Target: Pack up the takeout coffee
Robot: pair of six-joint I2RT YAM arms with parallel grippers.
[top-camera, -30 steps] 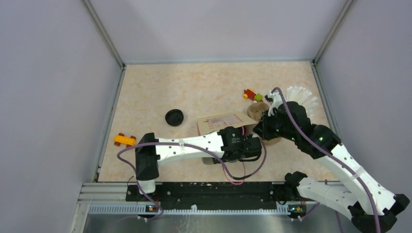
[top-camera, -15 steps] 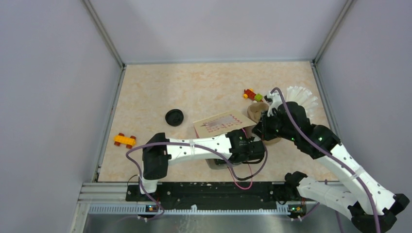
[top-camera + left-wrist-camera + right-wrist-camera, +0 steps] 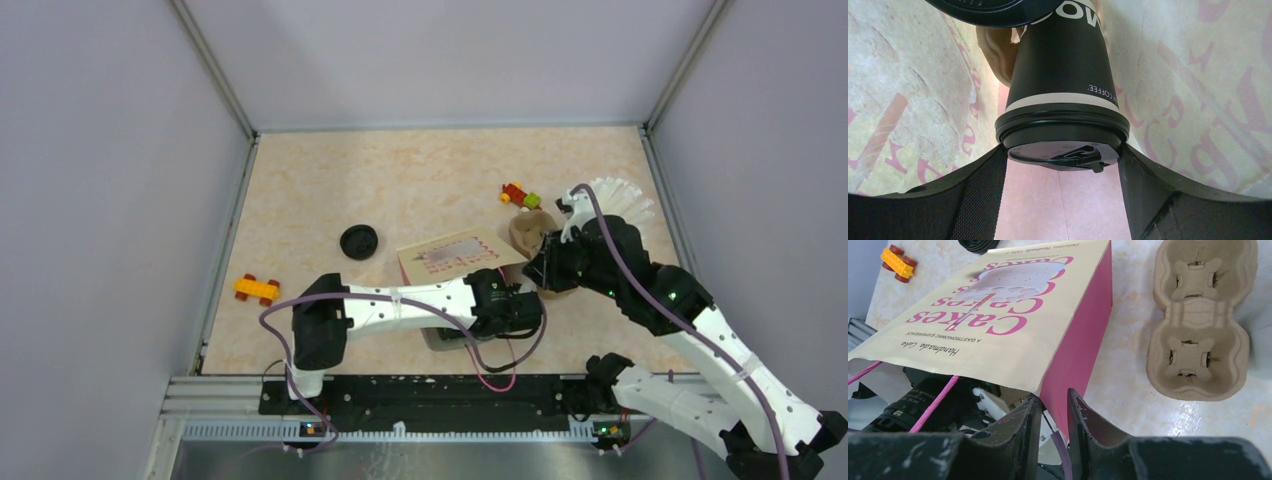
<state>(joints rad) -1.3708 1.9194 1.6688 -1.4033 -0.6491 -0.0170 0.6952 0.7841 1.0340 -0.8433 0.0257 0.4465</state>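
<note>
Left wrist: left claw (image 3: pixel 1062 152) grips lidded cup (image 3: pixel 1060 70) inside paper bag (image 3: pixel 1198 75); right claw (image 3: pixel 1050 405) slightly parted.

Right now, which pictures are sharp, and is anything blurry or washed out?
Top view: soft, even light, sharp. Left wrist view: coffee cup crisp, light glowing through the paper bag, left fingers dark and blurred. Right wrist view: glare whitens a spot on the table top, right fingers soft.
</note>
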